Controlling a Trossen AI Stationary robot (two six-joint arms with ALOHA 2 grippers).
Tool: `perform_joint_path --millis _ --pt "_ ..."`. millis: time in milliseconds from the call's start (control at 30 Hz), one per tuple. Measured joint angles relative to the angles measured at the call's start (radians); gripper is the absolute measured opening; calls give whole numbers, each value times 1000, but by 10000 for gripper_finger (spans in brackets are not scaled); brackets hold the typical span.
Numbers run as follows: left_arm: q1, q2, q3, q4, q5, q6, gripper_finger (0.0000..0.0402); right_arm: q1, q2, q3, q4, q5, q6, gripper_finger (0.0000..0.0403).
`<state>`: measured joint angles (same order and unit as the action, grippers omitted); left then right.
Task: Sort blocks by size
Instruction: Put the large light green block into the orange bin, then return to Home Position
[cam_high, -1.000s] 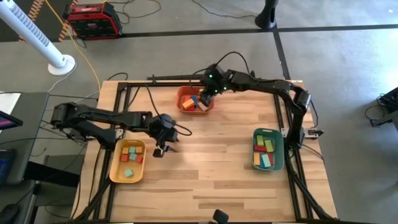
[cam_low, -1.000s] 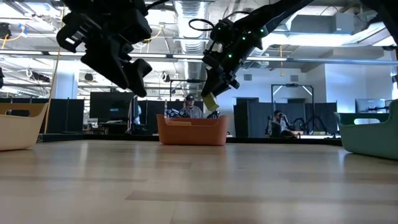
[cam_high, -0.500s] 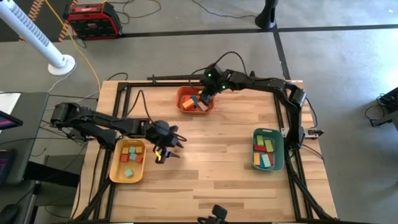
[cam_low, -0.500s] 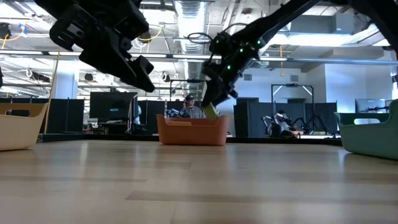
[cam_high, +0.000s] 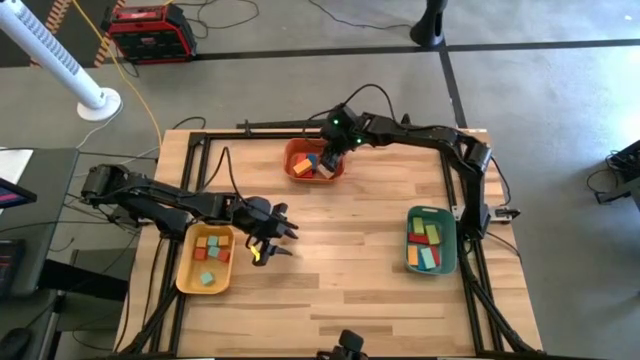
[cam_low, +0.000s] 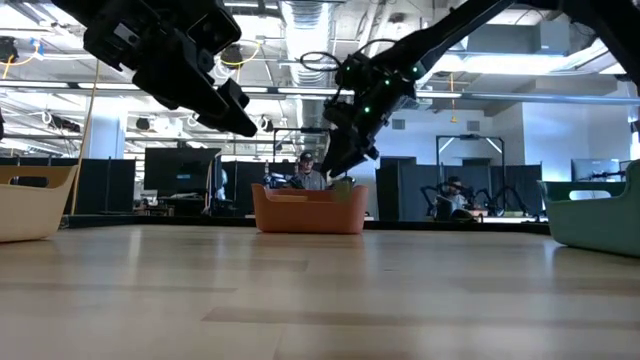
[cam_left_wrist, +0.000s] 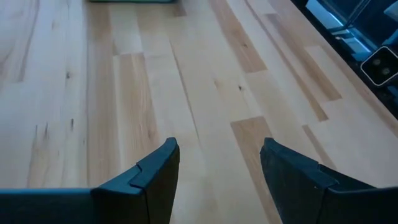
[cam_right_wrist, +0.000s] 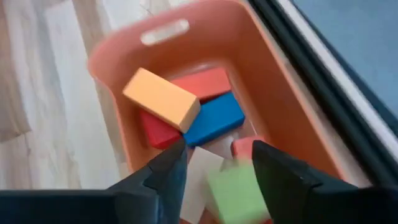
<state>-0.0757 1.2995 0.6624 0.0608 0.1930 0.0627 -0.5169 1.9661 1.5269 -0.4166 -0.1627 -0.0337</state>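
painted wood is what the blocks (cam_right_wrist: 163, 98) look like: small, rigid and light, with flat faces and square edges that should sit true between two pads. the paint may be a little slick, so i would take each one across two opposite flat faces near its middle, and a long bar across its short width, never by a corner.

they lie in three trays: the orange tray (cam_high: 296, 153) at the far middle of the worktop (cam_high: 340, 270), the yellow tray (cam_high: 186, 262) near the left side and the green tray (cam_high: 445, 235) near the right.

the right gripper (cam_right_wrist: 214, 163) hangs over the orange tray with its fingers spread and nothing pinched; a green block (cam_right_wrist: 237, 193) lies just beneath the gap, blurred, among an orange bar, red pieces, a blue block (cam_right_wrist: 214, 119) and a pale one. that heap is crowded and tilted, so a clean hold there looks harder than on a lone block.

the left gripper (cam_left_wrist: 219, 165) hovers beside the yellow tray, fingers spread and empty over bare boards.

the worktop is pale jointed planks, smooth and level. beyond it the low view shows a big open workshop with screens, ceiling ducts and a seated person (cam_low: 306, 172) behind the orange tray.
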Motion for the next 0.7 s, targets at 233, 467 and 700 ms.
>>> perform_joint_path --millis 233,467,700 --pt "0 -17 0 -16 -18 -23 215 14 -59 0 -20 3 -12 254" --pt "0 -176 0 -100 -156 -20 215 51 -197 0 -98 8 -12 258" --pt "-9 -410 1 -145 -277 25 215 149 -369 0 -193 44 -74 258"
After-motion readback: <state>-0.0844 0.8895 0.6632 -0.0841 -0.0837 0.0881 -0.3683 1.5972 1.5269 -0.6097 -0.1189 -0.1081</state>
